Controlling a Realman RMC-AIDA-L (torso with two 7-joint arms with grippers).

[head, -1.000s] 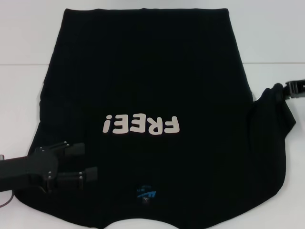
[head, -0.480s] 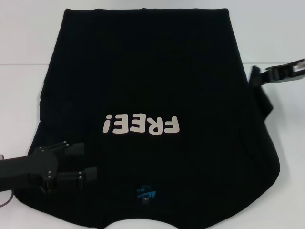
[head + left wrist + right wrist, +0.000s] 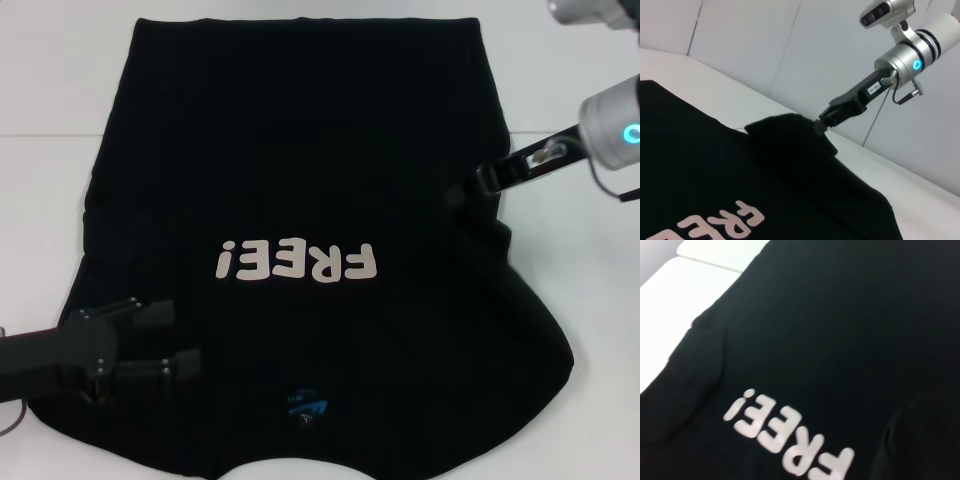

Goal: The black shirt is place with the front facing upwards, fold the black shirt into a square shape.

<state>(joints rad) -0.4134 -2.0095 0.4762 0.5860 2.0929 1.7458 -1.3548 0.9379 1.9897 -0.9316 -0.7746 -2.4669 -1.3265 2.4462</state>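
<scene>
Right hand (image 3: 478, 181) clenched on the black shirt's (image 3: 300, 150) sleeve; carrying it inward evenly would keep the fold straight. Left hand (image 3: 185, 340) lay released.

Shirt (image 3: 300, 180) on table (image 3: 50, 80) (sleeve infolded)

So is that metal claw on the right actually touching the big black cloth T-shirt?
Touching. In the left wrist view the right gripper pinches a raised fold of the black shirt; the head view agrees, cloth meeting its tip.
</scene>
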